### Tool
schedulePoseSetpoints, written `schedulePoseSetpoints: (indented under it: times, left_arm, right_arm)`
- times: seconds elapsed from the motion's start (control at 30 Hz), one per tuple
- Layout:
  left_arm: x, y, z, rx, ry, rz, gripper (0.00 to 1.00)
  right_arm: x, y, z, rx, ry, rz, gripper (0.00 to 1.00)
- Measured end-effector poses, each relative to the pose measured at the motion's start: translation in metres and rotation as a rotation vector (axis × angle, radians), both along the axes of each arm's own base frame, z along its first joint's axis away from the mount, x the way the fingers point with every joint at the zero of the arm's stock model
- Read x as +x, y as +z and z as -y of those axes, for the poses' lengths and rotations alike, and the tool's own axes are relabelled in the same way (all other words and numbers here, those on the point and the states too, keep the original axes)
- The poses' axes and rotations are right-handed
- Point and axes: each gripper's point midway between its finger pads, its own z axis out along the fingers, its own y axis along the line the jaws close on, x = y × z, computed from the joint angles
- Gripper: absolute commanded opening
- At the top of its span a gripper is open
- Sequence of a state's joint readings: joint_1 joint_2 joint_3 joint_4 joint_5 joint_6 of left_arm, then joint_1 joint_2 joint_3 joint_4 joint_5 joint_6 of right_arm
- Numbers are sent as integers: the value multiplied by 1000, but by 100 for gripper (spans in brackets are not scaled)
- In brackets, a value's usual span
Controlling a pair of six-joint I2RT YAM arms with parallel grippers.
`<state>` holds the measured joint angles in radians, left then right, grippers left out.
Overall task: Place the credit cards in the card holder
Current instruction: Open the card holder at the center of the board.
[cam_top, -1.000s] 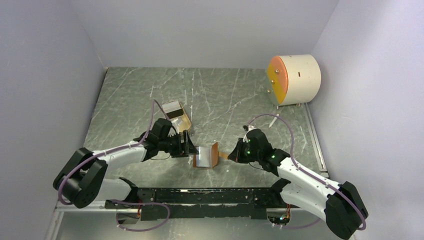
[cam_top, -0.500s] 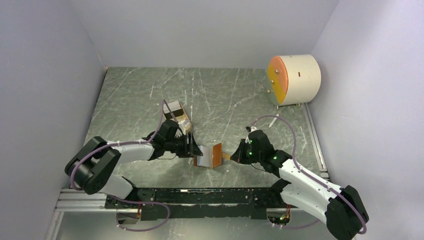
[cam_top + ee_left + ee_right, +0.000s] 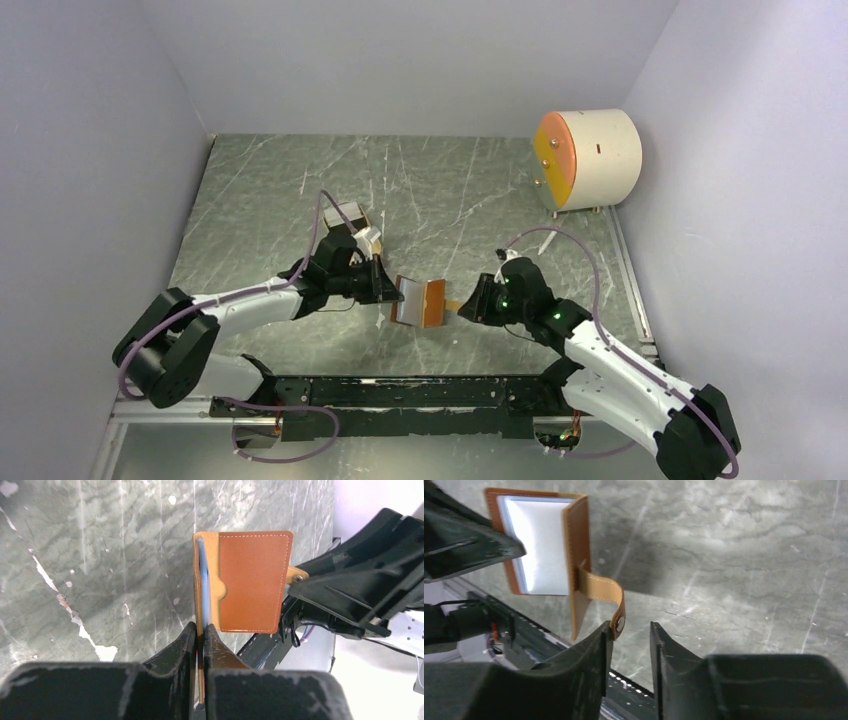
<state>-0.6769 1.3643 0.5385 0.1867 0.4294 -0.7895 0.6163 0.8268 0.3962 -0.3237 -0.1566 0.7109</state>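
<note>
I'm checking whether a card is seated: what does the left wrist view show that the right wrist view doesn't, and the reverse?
Left wrist only: the holder's brown outer cover, and its pale blue plastic sleeves seen edge-on.
Right wrist only: the whitish face of the holder's plastic sleeves, and the snap tab curling down between the open jaws of the right gripper.
Both: the left gripper at the holder's edge, the holder and the marble table.

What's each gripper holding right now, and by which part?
Left gripper pinches the wallet by the near edge of its card-side flap. Right gripper is open; the snap tab sits by one finger, unclamped.
</note>
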Motion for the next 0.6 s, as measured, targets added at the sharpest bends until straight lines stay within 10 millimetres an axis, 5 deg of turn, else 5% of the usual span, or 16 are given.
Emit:
schedulePoseSetpoints:
  times: [0.27, 0.6]
  left_arm:
    - [9, 6, -14, 113, 77, -16, 9]
    - [-8, -11, -35, 222, 100, -98, 11]
  right_arm:
    - [9, 67, -30, 164, 16, 76, 45]
    - [-9, 54, -95, 217, 148, -11, 45]
